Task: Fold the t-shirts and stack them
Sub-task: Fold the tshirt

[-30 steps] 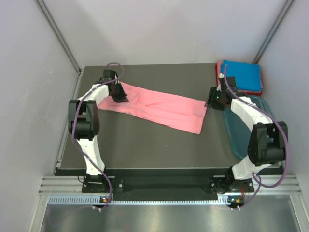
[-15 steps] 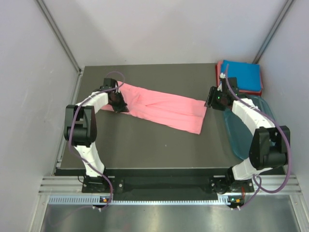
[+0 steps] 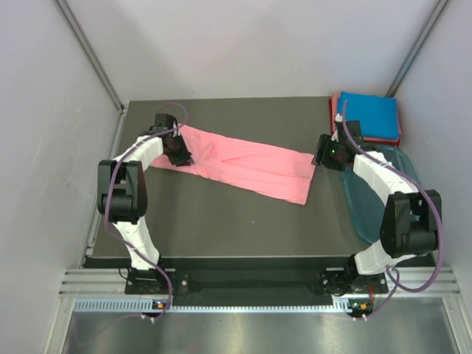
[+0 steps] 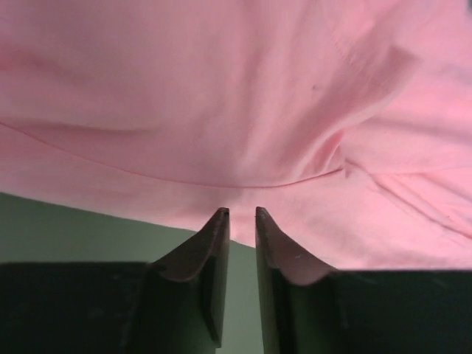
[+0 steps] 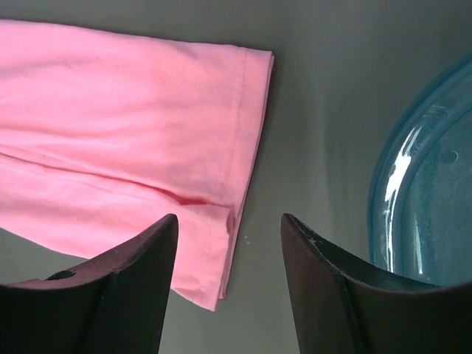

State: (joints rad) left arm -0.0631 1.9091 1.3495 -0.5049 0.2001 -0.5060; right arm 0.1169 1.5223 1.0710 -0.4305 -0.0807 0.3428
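- top external: salmon-pink t-shirt (image 3: 251,166) lies on the dark counter (image 3: 221,221) as one long narrow band, slanting from the far left toward the right of centre. it is folded lengthwise, with overlapping layers along its middle.
- left hand (image 3: 179,153) is at the band's far-left end, low over the cloth.
- left wrist: the fingers (image 4: 210,251) stand a thin slit apart with nothing caught in the slit. the tips sit right at the shirt's near edge, and a hem seam curves just beyond them. bare counter shows at lower left.
- right hand (image 3: 322,153) is at the band's right end, between the shirt and the teal tub (image 3: 369,206).
- right wrist: the fingers (image 5: 140,273) are spread wide and hold nothing. the shirt's hemmed end lies flat on the counter, its near corner in the gap between the fingers. the tub's rim is at the right, apart from the cloth.
- blue t-shirt (image 3: 369,114) is folded into a flat rectangle at the counter's far-right corner.
- it rests on the reddish-pink t-shirt (image 3: 333,109), of which only edge strips show.
- this stack lies just beyond the tub's far end, apart from the salmon-pink band.
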